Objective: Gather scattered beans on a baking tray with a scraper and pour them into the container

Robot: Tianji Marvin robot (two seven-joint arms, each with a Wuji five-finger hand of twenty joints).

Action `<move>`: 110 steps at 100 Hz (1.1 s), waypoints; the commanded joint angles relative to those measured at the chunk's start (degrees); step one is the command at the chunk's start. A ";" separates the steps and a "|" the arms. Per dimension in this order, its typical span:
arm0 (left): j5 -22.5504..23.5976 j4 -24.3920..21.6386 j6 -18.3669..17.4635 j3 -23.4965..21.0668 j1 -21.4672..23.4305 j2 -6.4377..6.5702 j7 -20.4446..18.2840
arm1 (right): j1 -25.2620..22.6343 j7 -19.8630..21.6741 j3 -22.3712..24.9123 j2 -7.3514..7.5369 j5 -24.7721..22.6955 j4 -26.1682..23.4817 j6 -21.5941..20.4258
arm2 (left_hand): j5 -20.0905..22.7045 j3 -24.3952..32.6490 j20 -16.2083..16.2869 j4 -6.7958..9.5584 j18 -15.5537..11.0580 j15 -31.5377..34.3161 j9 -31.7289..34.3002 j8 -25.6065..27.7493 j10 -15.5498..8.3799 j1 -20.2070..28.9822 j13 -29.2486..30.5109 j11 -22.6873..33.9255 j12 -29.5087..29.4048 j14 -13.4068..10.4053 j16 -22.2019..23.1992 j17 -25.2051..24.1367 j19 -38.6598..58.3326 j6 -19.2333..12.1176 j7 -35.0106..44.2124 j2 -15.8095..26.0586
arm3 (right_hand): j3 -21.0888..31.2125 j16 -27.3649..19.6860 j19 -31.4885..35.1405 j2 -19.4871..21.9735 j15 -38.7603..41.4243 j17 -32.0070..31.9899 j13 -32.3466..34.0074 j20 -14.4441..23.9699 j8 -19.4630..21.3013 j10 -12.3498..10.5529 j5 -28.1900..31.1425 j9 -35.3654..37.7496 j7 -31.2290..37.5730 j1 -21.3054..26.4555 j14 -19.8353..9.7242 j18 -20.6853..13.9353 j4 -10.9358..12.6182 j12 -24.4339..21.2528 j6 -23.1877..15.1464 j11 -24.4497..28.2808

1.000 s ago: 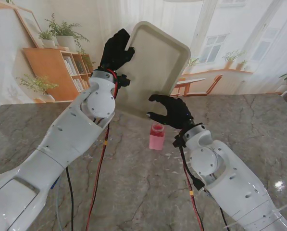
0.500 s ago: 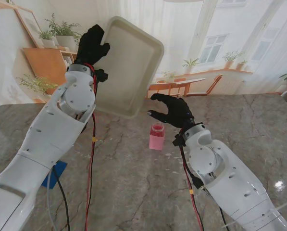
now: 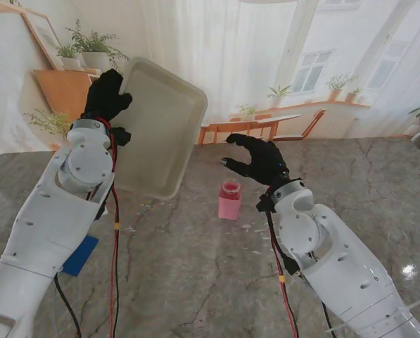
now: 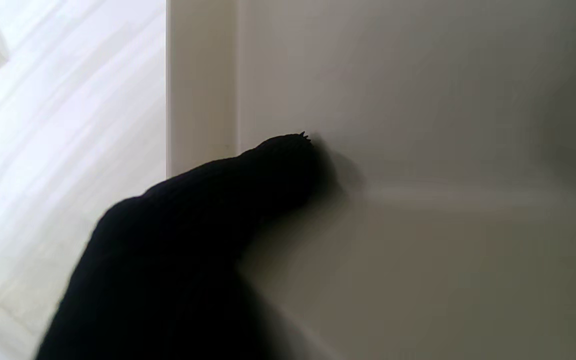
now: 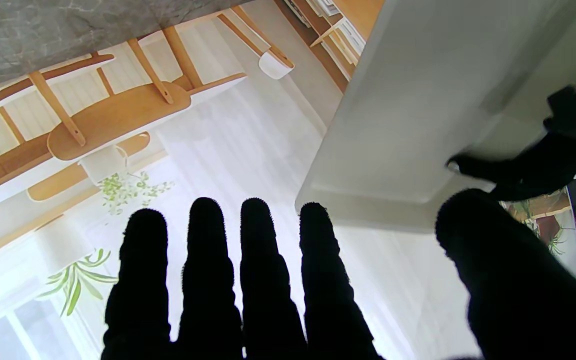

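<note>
Gripping the tilted cream plastic baking tray [image 3: 160, 134] in left robot hand [image 3: 105, 97], right robot hand [image 3: 259, 160] spread empty; best lowered level at nine o'clock of pink plastic container [image 3: 229, 199].

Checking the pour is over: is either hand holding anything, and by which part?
The left hand grips the baking tray by its left rim, tilted off the table. The right hand holds nothing.

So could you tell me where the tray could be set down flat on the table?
The marble between the blue object and the pink container looks bare, nearer to me too. The left hand holds the tray tilted above the table. Around the container it is tight, with the open right hand just behind.
</note>
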 commanded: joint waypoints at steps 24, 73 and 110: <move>-4.08 -0.89 6.95 -0.49 6.53 -0.82 2.02 | -0.05 -2.04 -1.27 -0.94 1.53 1.43 -0.32 | -2.53 3.59 1.54 6.75 -15.20 0.76 2.06 0.75 -9.34 5.81 2.89 1.64 0.91 -8.07 1.38 2.76 6.53 11.45 -1.66 2.77 | -0.51 0.21 -0.71 1.05 -0.56 -0.18 0.70 0.33 -1.33 -1.10 0.51 0.25 -0.51 0.18 -0.21 1.06 1.80 -0.77 -0.92 -0.68; -10.00 -2.04 16.09 1.93 13.60 -3.68 7.58 | 0.24 -4.62 -3.01 -1.65 2.85 4.56 -3.50 | -2.41 2.41 -0.95 4.10 -14.53 0.67 2.89 0.75 -6.53 6.21 2.59 -1.56 0.10 -5.99 -1.36 3.10 7.94 10.75 -2.48 2.52 | -0.35 0.24 -0.78 0.96 -0.67 -0.12 0.74 0.38 -1.42 -1.08 0.42 0.39 -0.56 0.08 -0.06 1.07 1.77 -0.79 -0.91 -0.80; -12.38 -1.13 22.15 3.11 16.39 -5.00 8.72 | 0.10 -5.35 -3.79 -2.01 4.01 5.72 -4.41 | -4.34 -9.27 -3.93 5.24 -14.04 2.02 3.13 0.75 -3.48 7.25 1.77 -7.08 -2.45 -5.27 -6.43 3.02 8.64 4.71 -7.23 7.23 | -0.30 0.28 -0.83 0.95 -0.70 -0.12 0.62 0.40 -1.44 -1.04 0.43 0.32 -0.53 0.08 0.17 1.01 1.75 -0.78 -0.94 -0.87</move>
